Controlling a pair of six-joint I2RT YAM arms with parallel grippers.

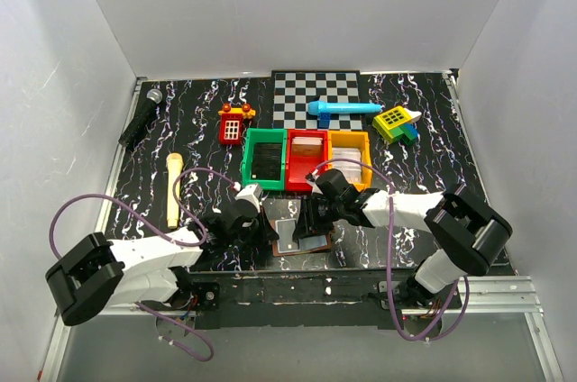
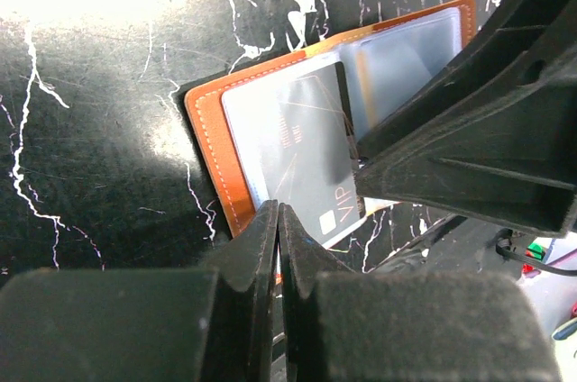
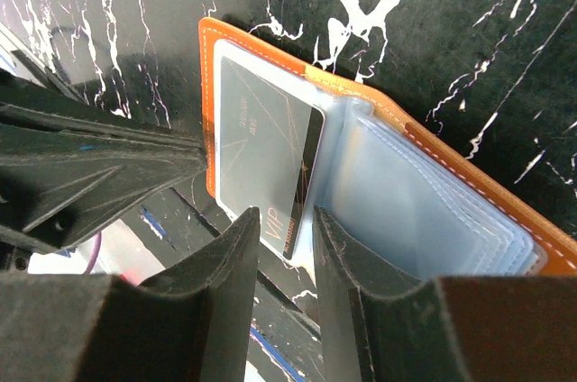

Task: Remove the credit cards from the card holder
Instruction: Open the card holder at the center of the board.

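The card holder (image 1: 305,240) lies open like a book near the table's front edge, with an orange-brown border (image 2: 206,130) and pale blue sleeves (image 3: 424,211). A grey credit card (image 3: 261,143) marked VIP sticks partly out of the left panel's sleeve (image 2: 302,161). My left gripper (image 2: 278,213) is shut, its tips at the holder's left edge beside the card, with nothing seen between them. My right gripper (image 3: 287,220) is open, its fingers straddling the card's VIP corner and not closed on it. In the top view both grippers (image 1: 270,227) (image 1: 313,215) meet over the holder.
Green (image 1: 264,157), red (image 1: 306,159) and yellow (image 1: 350,157) bins stand in a row just behind the holder. Farther back are a checkerboard (image 1: 315,94), a blue toy (image 1: 343,109), a red toy (image 1: 233,124) and a yellow-green toy (image 1: 397,123). A microphone (image 1: 141,118) and a wooden stick (image 1: 173,188) lie at left.
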